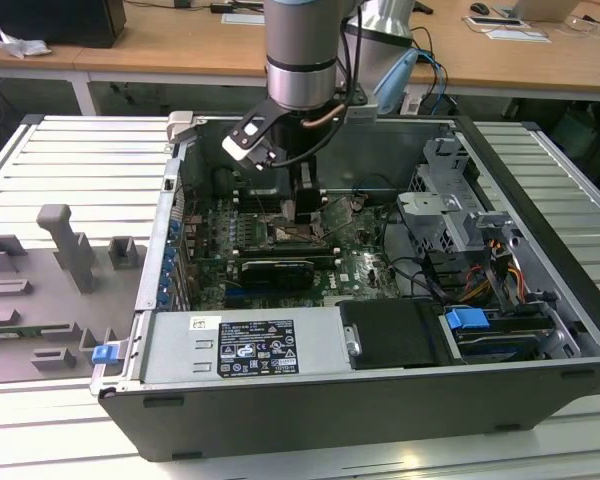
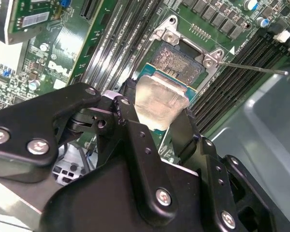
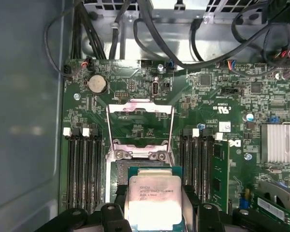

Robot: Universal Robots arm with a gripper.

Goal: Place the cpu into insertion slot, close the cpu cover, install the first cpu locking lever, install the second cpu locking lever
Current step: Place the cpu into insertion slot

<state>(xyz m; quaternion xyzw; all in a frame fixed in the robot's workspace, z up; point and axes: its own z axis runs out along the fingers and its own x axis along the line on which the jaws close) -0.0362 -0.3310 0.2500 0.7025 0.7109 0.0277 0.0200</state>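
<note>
Inside the open computer case (image 1: 400,412): one cpu (image 2: 160,95), one insertion slot (image 2: 178,60).
Your jaws clench the cpu over that slot.

cpu (image 3: 153,200) gripped between fingers (image 3: 190,203), over insertion slot (image 3: 118,174), cpu cover (image 3: 140,107) raised open

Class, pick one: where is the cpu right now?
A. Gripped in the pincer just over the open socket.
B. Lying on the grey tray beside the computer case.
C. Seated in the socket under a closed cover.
A: in both wrist views the cpu sits between the pincer's fingers over the insertion slot, and the cpu cover is swung back.
</note>
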